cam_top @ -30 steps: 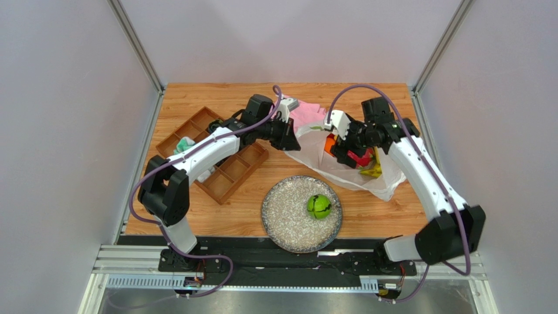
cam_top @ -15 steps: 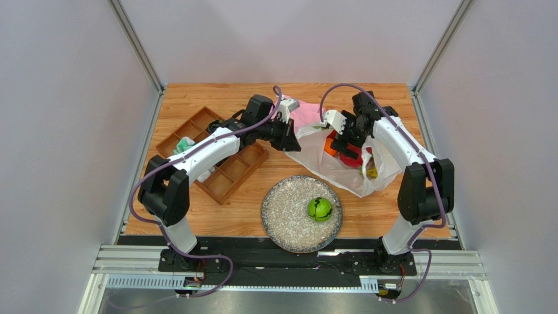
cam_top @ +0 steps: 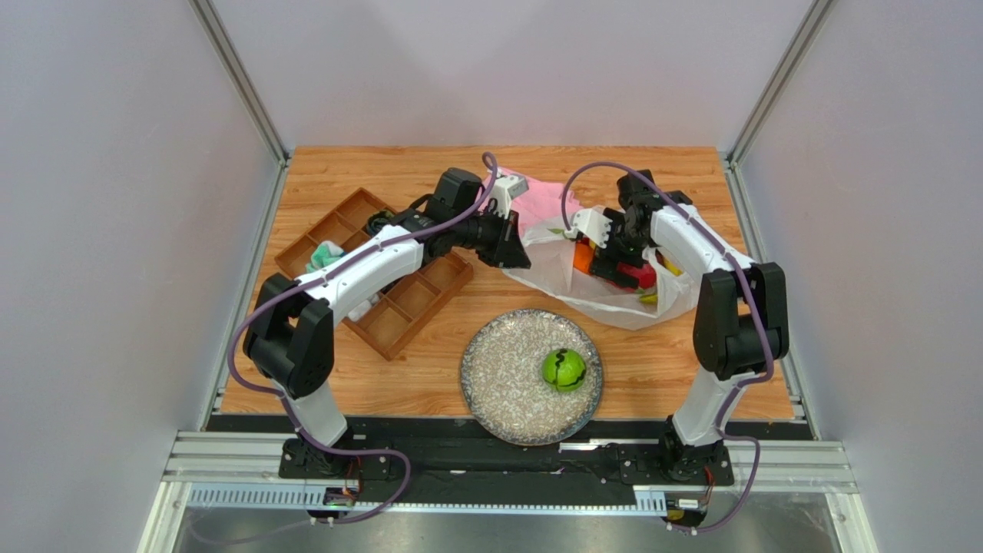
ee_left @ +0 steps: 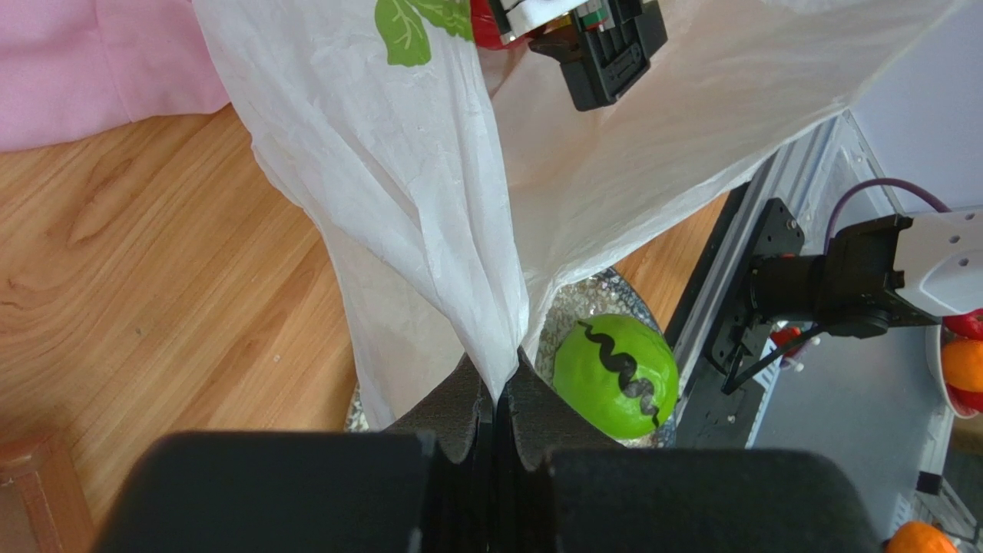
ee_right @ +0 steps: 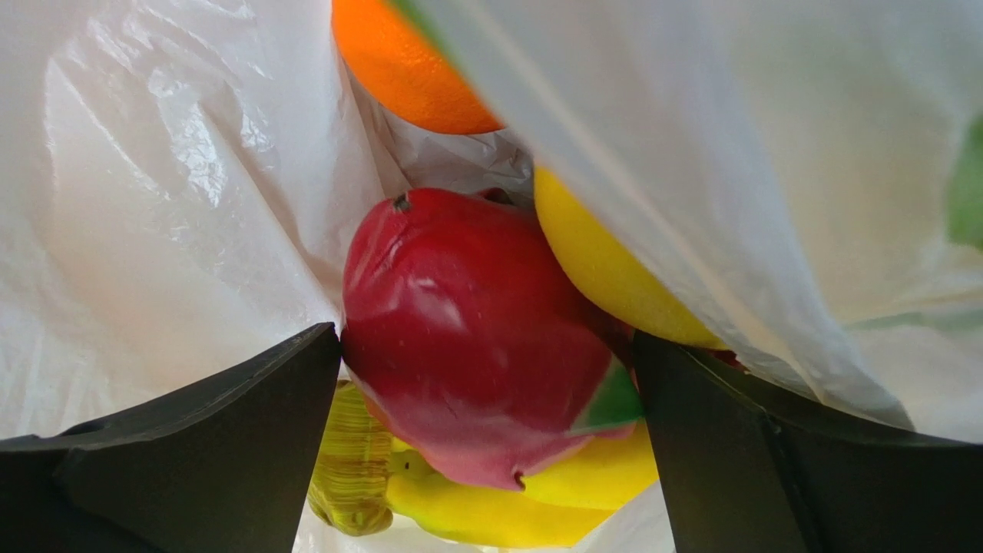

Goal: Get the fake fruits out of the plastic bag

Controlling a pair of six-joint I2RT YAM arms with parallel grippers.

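The white plastic bag [cam_top: 600, 294] lies at the right back of the table. My left gripper [cam_top: 508, 244] is shut on its edge and holds it up; the left wrist view shows the film [ee_left: 415, 173] pinched between the pads [ee_left: 498, 398]. My right gripper [cam_top: 612, 263] is inside the bag, open. Its fingers [ee_right: 231, 438] stand on either side of the red-pink dragon fruit [ee_right: 473, 334]. An orange [ee_right: 404, 69], a lemon [ee_right: 588, 265] and yellow bananas [ee_right: 519, 501] lie around it. A green round fruit [cam_top: 562, 369] sits on the plate [cam_top: 485, 380].
A pink cloth [cam_top: 542, 202] lies behind the bag. A brown wooden compartment tray [cam_top: 398, 305] stands at the left under my left arm. The speckled plate is near the front edge, in the middle.
My right arm has folded in and the gripper has gone deeper into the bag, towards the dragon fruit. The bag has bunched up. My left gripper has kept its hold.
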